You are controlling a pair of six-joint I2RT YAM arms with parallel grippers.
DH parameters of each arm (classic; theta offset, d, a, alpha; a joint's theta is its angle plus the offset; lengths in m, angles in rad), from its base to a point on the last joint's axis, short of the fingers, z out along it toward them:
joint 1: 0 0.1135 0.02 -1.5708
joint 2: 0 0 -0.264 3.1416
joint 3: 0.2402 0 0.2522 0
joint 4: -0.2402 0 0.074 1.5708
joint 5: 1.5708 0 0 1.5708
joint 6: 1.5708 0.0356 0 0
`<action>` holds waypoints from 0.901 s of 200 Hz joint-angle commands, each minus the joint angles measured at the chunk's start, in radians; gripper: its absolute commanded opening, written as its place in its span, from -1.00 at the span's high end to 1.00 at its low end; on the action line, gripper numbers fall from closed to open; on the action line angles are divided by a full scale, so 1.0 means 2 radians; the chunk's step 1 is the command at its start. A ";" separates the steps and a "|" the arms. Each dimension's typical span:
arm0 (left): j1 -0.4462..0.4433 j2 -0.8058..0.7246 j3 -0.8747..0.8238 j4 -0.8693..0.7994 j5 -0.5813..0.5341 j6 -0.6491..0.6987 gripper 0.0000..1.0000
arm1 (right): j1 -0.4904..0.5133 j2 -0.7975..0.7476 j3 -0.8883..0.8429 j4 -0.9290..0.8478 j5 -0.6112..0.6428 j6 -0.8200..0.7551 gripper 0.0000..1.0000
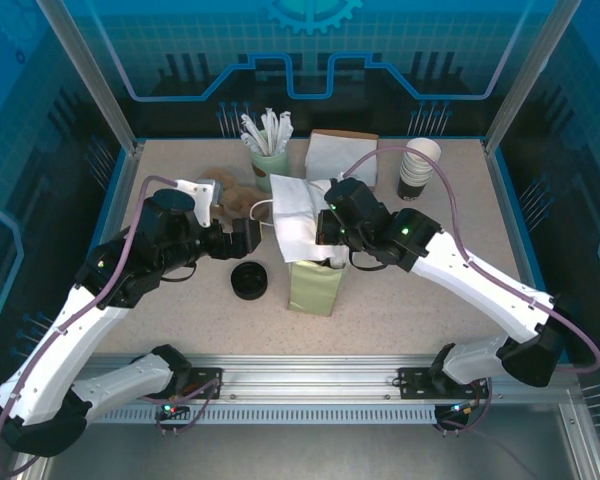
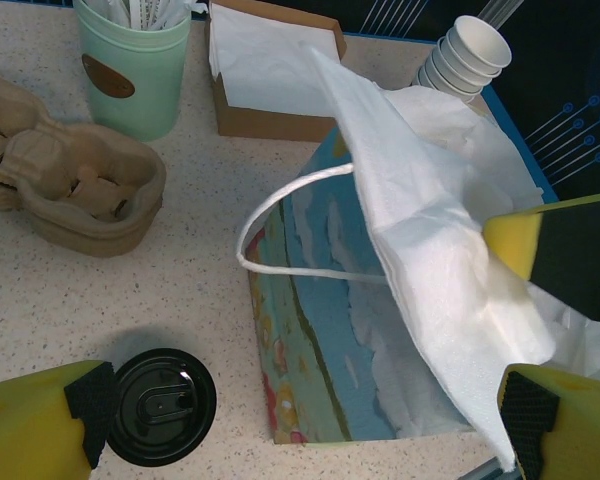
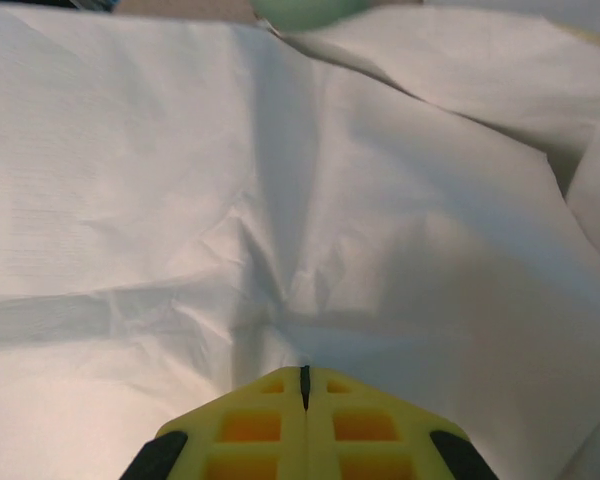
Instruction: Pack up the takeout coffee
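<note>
A paper bag [image 1: 315, 287] printed in blue and green [image 2: 325, 310] stands mid-table with a sheet of white paper [image 1: 292, 215] rising out of its mouth. My right gripper [image 1: 329, 238] is over the bag's top, shut on that white paper [image 3: 280, 200]; its yellow fingertips [image 3: 302, 385] are pressed together where the creases meet. My left gripper [image 1: 248, 236] hovers just left of the bag, open, its fingers [image 2: 40, 430] spread wide with nothing between them. The takeout coffee is hidden.
A squat stack of black lids [image 1: 249, 280] sits left of the bag [image 2: 161, 405]. At the back are cardboard cup carriers [image 2: 65, 185], a green cup of stirrers [image 1: 270, 158], a napkin box [image 1: 342, 155] and stacked cups [image 1: 418, 168].
</note>
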 commanded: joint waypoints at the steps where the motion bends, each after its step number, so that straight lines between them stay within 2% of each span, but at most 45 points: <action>1: 0.003 -0.007 -0.003 0.002 -0.009 0.010 -0.98 | 0.007 0.012 -0.001 -0.031 0.027 0.005 1.00; 82: 0.003 -0.007 -0.005 0.002 -0.007 0.011 -0.98 | 0.015 0.068 0.013 -0.075 0.040 -0.004 1.00; 169: 0.004 -0.007 -0.014 0.006 -0.006 0.005 -0.98 | 0.016 0.060 0.034 -0.079 0.043 -0.020 1.00; 180: 0.003 -0.009 -0.017 0.006 -0.007 0.005 -0.98 | 0.016 0.054 0.046 -0.080 0.040 -0.026 0.82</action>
